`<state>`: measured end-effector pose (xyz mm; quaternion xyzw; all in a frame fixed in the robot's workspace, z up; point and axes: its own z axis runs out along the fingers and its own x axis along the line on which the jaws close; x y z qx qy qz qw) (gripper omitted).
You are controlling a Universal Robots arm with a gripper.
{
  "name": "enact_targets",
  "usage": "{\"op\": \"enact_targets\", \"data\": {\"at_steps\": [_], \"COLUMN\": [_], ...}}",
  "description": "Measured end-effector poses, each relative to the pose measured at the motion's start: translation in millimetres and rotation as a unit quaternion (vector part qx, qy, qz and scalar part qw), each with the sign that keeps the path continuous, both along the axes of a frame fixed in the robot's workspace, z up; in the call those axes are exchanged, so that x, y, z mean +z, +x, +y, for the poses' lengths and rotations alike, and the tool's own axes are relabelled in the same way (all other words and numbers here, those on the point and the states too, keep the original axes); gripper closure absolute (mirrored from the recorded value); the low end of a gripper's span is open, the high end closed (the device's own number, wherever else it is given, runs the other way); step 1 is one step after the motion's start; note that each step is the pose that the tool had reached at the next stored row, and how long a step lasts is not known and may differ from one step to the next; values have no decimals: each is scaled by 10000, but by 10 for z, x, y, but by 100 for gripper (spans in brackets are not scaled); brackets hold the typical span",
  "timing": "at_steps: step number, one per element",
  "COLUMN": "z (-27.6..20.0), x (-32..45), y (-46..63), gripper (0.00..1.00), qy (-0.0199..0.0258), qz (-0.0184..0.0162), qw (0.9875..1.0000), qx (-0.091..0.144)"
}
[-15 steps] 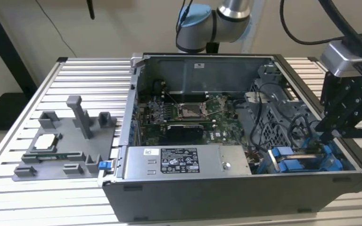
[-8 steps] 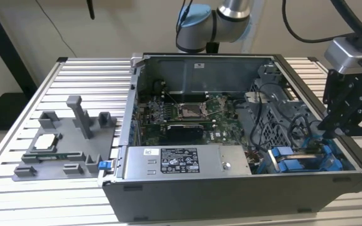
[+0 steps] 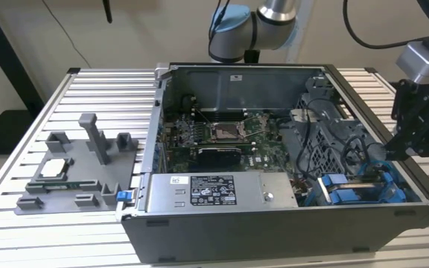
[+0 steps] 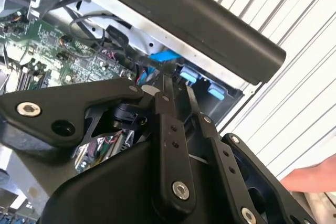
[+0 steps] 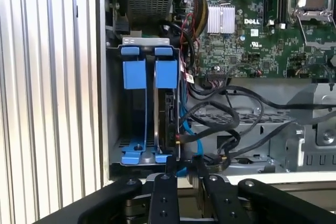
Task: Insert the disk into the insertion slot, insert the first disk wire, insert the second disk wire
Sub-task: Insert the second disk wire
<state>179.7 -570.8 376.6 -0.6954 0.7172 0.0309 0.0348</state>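
The disk (image 5: 169,114) stands on edge in the insertion slot (image 5: 157,40) of the drive cage, its blue carrier (image 5: 166,73) keeping it aligned. The tool (image 5: 185,158) hovers at the disk's wire-side end beside loose cables (image 5: 226,116), presumably for reach. The tool is open.

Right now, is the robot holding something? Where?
No. The gripper is by the end of the disk in the insertion slot, but it is open and empty.

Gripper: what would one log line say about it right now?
gripper | close to disk | disk in blue carrier, inside insertion slot
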Motion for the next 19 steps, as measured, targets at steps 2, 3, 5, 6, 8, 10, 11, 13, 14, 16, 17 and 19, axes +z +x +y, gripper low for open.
{"op": "enact_targets", "data": {"at_steps": [2,3,5,6,8,10,11,13,14,16,17,19], "z": [24,36,64,83,114,119,119,120,120,119,120,120], "x": [0,0,-1,-4,-9,-13,-13,-25,-33,-48,-54,-64], "y": [39,59,94,109,128,147,157,176,185,204,213,226], "gripper": [0,0,0,0,0,0,0,0,0,0,0,0], "qy": [0,0,-2,-5,-29,-61,-73,-80,-81,-85,-87,-86], "qz": [0,0,3,10,67,173,235,309,328,364,380,407], "qw": [10000,10000,10000,10000,10000,9998,9997,9995,9994,9993,9992,9991], "qx": [0,0,0,0,0,0,0,1,1,1,1,1]}}
